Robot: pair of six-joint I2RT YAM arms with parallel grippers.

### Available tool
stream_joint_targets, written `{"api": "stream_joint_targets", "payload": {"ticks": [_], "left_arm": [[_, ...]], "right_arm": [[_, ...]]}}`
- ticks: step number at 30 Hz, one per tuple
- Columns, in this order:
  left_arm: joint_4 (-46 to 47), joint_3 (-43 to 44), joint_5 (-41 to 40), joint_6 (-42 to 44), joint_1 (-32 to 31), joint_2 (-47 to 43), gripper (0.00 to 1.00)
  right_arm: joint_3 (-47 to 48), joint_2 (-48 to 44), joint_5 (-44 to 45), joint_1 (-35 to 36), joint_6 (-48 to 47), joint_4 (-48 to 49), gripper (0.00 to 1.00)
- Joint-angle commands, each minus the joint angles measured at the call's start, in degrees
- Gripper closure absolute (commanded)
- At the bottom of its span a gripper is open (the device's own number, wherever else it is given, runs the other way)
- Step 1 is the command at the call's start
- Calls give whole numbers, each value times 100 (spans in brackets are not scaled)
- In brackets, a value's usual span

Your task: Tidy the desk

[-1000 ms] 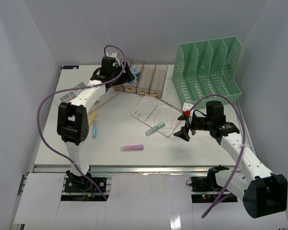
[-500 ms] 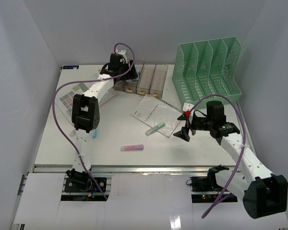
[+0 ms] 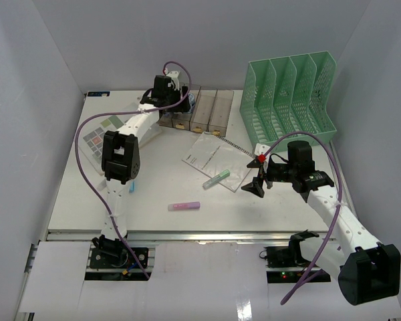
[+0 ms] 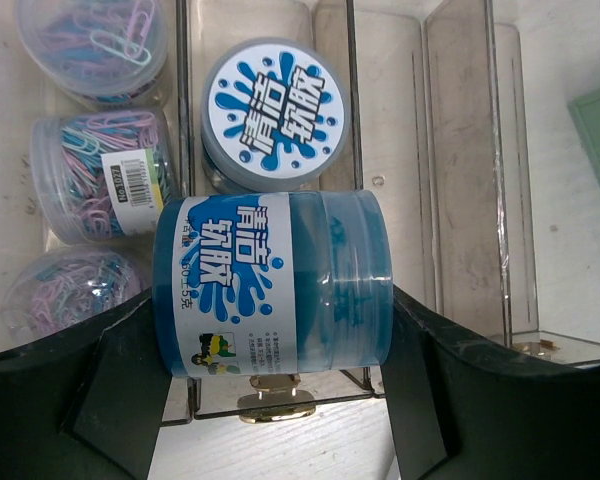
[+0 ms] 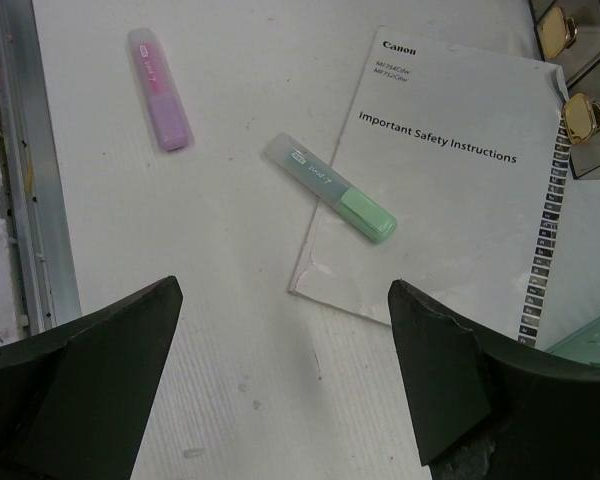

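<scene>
The desk (image 3: pixel 157 187) fills the floor of the top view, a broad white tabletop with its silver rail (image 5: pixel 25 200) along the near edge. Both arms are out over it. The right gripper (image 5: pixel 270 400) hangs above the desk's bare right-centre, jaws spread wide with nothing between them and only white desktop showing in the gap. Just beyond the fingertips lie a green highlighter (image 5: pixel 330 187), half on the corner of a safety booklet (image 5: pixel 450 200), and a pink highlighter (image 5: pixel 160 88) on its own close to the rail.

At the far side of the desk, the left gripper (image 4: pixel 275 400) is poised over the row of clear bins (image 4: pixel 460 150). Its jaws are pinching a blue jar (image 4: pixel 270 285), which lies on its side with one finger against each end. Below it, in the second bin, a matching jar (image 4: pixel 275 115) stands lid-up, and the bin to its left holds tubs of coloured paperclips (image 4: pixel 90 175). A green file rack (image 3: pixel 291 93) stands at the desk's far right corner.
</scene>
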Motion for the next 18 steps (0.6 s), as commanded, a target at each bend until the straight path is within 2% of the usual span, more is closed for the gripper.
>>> {"api": "stream_joint_targets", "payload": {"ticks": [1,6,9,13,17,18], "left_arm": [[179,283,202,122,1,-96,76],[182,266,216,199,-88,-105,76],[181,164,-46,338,-114,-113,73],[173,39,-387,479,-133,-113,51],[166,55,-472,459,-157,-121,13],[166,74,-452,417,-159,-129,7]], "right_arm": [[20,-53,-58,-46,3,66,10],[20,-41,-47,-54,-6,67,10],[19,-41,-47,-62,-6,74,10],[11,-49,-47,-81,-5,66,10],[11,-48,-47,-90,-6,66,10],[9,-46,-47,-92,-8,64,10]]}}
